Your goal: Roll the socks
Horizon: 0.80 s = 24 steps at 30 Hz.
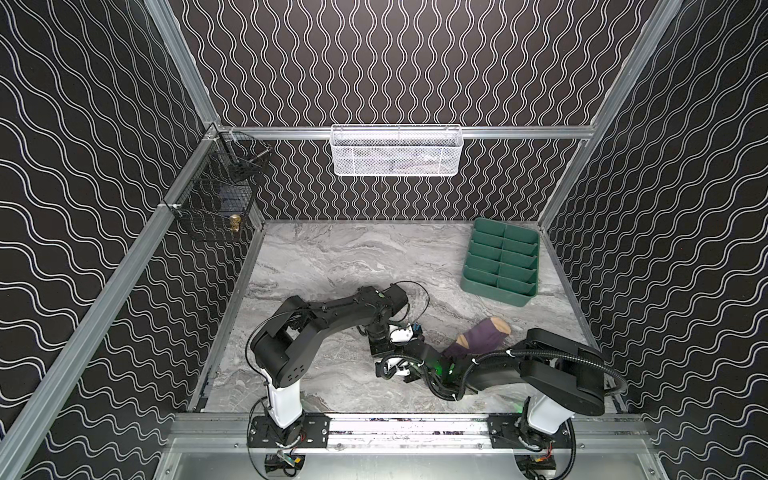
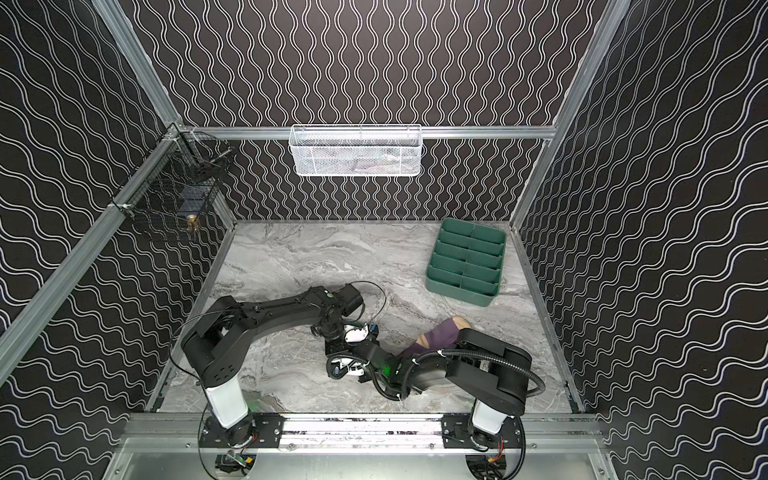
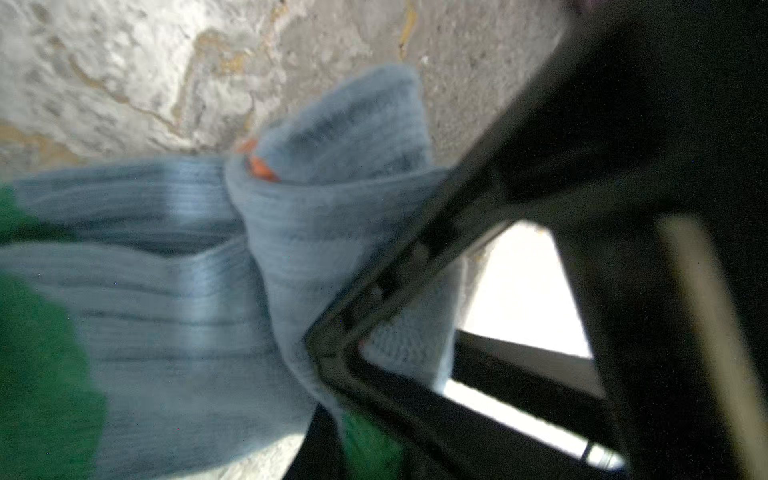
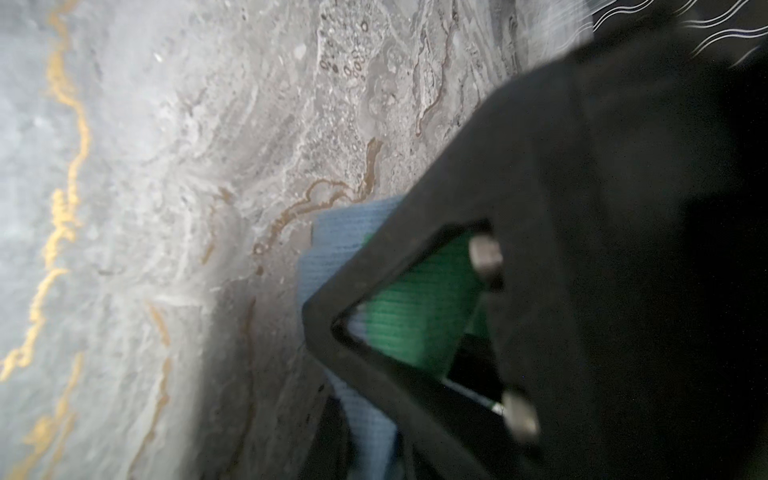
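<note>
Marble-look tabletop (image 1: 332, 257) inside a black booth with wavy white lines on the walls; both arms fold inward so their wrists meet just toward 6 o'clock from the table's middle in both top views; the light blue sock (image 3: 187, 291) is tucked under them, so you only really see it from the wrist cameras; left gripper (image 3: 322, 395) is pinching a bunched, folded-over bit of it, with a sliver of orange poking out of the fold and green patches at the edges, all pretty blurry; right gripper (image 4: 332, 382) has its jaws pressed together on the same sock, light blue rib sticking out past the finger and the green part showing through the finger's open frame, marble right behind it; purple sock (image 1: 482, 332) with a tan toe lies at about 4 o'clock, partly under the right arm; green tray (image 1: 494, 293) with dividers sits at 2 o'clock, well apart from the socks; white mesh basket (image 1: 397, 149) hangs on the back wall at 12.
</note>
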{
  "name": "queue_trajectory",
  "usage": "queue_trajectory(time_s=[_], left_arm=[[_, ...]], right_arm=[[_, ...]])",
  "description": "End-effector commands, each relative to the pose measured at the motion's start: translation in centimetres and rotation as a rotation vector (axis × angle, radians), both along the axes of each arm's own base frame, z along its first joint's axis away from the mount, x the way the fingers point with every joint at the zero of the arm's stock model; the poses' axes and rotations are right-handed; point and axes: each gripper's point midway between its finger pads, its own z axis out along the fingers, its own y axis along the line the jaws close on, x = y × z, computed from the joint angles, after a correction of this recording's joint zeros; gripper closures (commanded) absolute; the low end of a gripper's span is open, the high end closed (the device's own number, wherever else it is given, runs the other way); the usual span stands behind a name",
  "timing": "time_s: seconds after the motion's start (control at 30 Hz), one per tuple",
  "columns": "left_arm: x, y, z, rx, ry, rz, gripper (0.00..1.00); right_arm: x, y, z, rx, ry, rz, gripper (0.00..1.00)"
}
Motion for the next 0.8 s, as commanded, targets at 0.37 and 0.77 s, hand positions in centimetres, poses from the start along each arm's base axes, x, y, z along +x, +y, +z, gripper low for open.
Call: queue_trajectory(time_s=[0.37, 0.77], left_arm=[[3.1, 1.3, 4.4, -0.047, -0.301, 0.098, 0.41], [7.5, 8.3, 17.9, -0.125, -0.938, 0.39, 0.33]], right_arm=[[-6.1, -4.5, -3.8, -0.259, 0.431, -0.01, 1.0], [-7.0, -4.1, -1.7, -0.282, 0.665, -0.024, 1.0]])
